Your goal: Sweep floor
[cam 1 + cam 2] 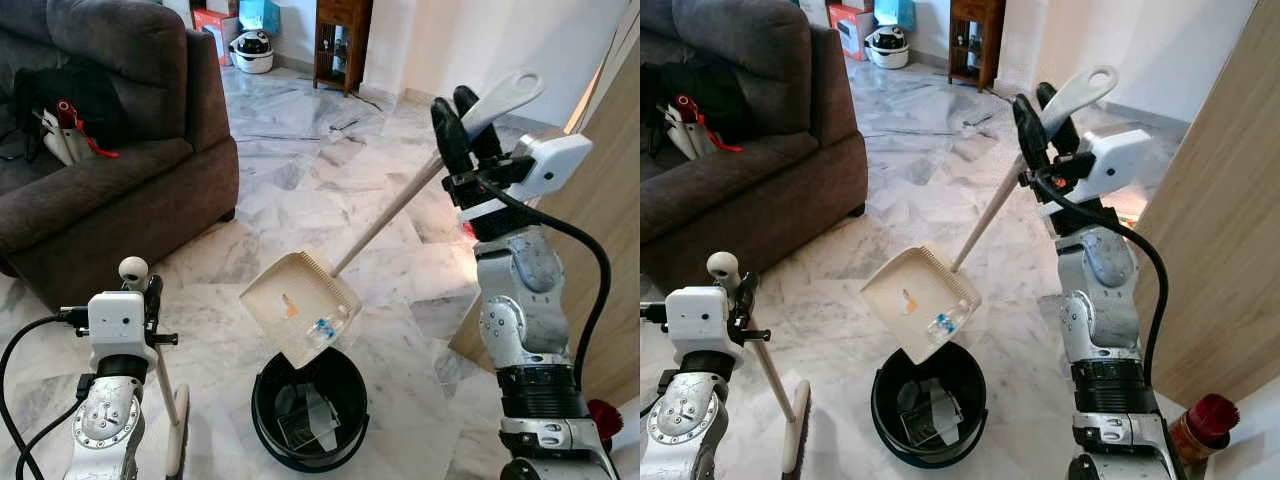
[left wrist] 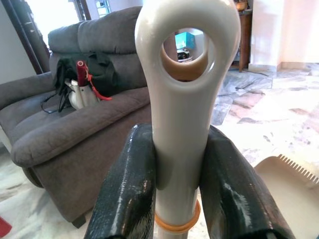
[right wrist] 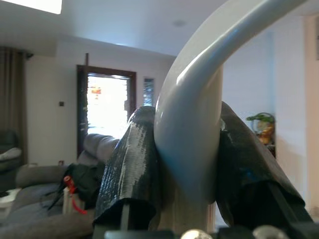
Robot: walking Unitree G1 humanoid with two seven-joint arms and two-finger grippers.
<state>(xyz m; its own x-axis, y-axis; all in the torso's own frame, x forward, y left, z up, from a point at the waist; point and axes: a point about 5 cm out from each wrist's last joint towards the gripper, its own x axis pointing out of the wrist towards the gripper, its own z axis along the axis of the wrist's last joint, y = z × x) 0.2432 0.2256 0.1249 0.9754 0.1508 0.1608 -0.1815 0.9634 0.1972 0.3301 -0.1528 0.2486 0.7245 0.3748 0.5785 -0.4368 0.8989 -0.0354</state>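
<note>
The right gripper [image 1: 468, 128] is clamped on the upper end of the dustpan's long pale handle [image 1: 400, 200], its two black fingers [image 3: 130, 164] pressed against either side of the shaft just below the looped end. It holds the handle raised and slanted so that the dustpan [image 1: 300, 305] hangs tilted above the black bin [image 1: 310, 408], its lower edge right over the bin's mouth; this looks like the emptying step, with the slope meant to let the sweepings slide down and in. The pan is cream plastic with a toothed comb along one rim, and a few bits lie in it: a small orange scrap and a clear piece with a blue spot near the low edge, not yet fallen. Some clear wrapping lies in the bottom of the bin. The left gripper [image 2: 177, 194] is closed on the broom's cream handle [image 2: 182, 99] just under its hanging loop, keeping the broom [image 1: 780, 395] roughly upright and parked beside the bin, its head on the marble floor [image 1: 330, 170] out of the pan's way. A grey sofa [image 1: 110, 190] stands behind.
</note>
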